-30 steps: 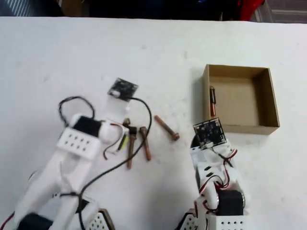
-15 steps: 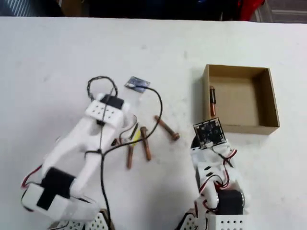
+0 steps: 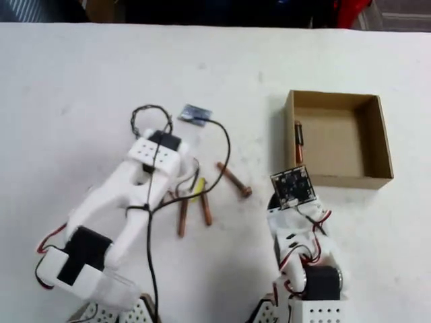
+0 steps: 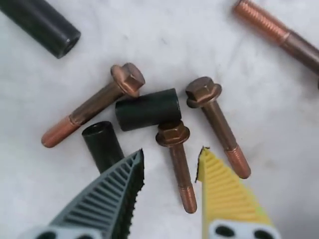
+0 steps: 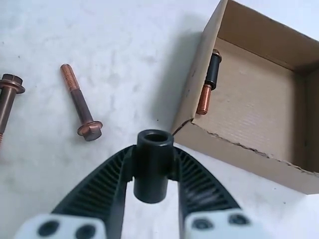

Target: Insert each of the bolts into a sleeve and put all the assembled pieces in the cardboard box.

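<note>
My left gripper (image 4: 169, 158) hangs open over a cluster of copper bolts and black sleeves; one bolt (image 4: 178, 167) lies between its grey and yellow fingers. A short sleeve (image 4: 147, 108) lies among three bolt heads, a second sleeve (image 4: 102, 144) sits by the grey finger, and a third (image 4: 42, 22) lies farther off. My right gripper (image 5: 152, 152) is shut on a black sleeve (image 5: 152, 169), held upright near the cardboard box (image 5: 199, 124). In the high view the box (image 3: 377, 138) holds one assembled piece (image 3: 298, 142), and a loose bolt (image 3: 234, 179) lies between the arms.
Three bolts (image 3: 182, 215) lie beside the left arm (image 3: 128, 195), whose black cable (image 3: 219, 145) loops over the table. The right arm (image 3: 296, 229) stands just in front of the box. The white table (image 3: 87, 74) stretches open to the back and left.
The left arm has swung to the right and toward the back, bringing its gripper over the bolts. The right arm has kept still with its sleeve.
</note>
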### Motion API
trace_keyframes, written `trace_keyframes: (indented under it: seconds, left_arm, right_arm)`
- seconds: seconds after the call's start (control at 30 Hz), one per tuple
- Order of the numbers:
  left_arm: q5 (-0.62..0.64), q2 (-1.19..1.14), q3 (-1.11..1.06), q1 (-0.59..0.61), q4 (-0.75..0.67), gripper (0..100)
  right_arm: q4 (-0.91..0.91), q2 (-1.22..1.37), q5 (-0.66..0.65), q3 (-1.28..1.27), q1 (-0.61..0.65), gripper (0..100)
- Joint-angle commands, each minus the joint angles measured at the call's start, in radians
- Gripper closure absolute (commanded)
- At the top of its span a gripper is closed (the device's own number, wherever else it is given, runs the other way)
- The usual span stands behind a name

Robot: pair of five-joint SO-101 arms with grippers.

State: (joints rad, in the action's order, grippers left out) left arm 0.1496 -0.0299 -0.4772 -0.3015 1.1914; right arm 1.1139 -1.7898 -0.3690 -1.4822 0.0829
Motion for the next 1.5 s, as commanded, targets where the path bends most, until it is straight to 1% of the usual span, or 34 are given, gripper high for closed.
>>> trace_keyframes:
  seconds: [0.0, 0.13, 0.23, 0.33, 0.43, 0.9, 1.0, 1.1, 1.17, 1.27, 1.33, 1.47]
  left_arm:
    - [0.023, 0.007, -0.005, -0.018, -0.04, 80]
    - [0.023, 0.007, -0.044, -0.007, -0.118, 80]
    - [0.032, 0.007, -0.069, -0.012, -0.133, 80]
    - [0.094, 0.007, -0.078, -0.007, -0.137, 80]
    - [0.103, 0.005, -0.08, -0.005, -0.137, 80]
    - [0.104, 0.005, -0.121, -0.007, -0.135, 80]
    - [0.104, 0.004, -0.121, 0.008, -0.137, 80]
    - [0.104, -0.033, -0.114, 0.022, -0.14, 80]
    - [0.104, -0.07, -0.112, 0.028, -0.166, 81]
    - [0.101, -0.094, -0.075, 0.03, -0.15, 81]
    - [0.1, -0.094, -0.071, 0.03, -0.161, 85]
    - [0.101, -0.094, -0.071, 0.03, -0.192, 97]
  right_arm:
    - [-0.015, -0.01, 0.009, 0.009, -0.005, 98.1]
    - [-0.015, -0.01, 0.009, 0.009, -0.005, 98.1]
    - [-0.015, -0.01, 0.009, 0.009, -0.005, 98.1]
    - [-0.015, -0.01, 0.009, 0.009, -0.005, 98.1]
    - [-0.015, -0.01, 0.009, 0.009, -0.005, 98.1]
    - [-0.015, -0.01, 0.009, 0.008, -0.007, 98.1]
    - [-0.015, -0.01, 0.009, 0.008, -0.007, 98.1]
    - [-0.015, -0.01, 0.009, 0.008, -0.007, 98.1]
    - [-0.015, -0.01, 0.008, 0.008, -0.007, 98.1]
    - [-0.015, -0.01, 0.008, 0.008, -0.007, 98.1]
    - [-0.015, -0.01, 0.006, 0.008, -0.007, 98.1]
    - [-0.015, -0.01, 0.005, 0.008, -0.007, 98.1]
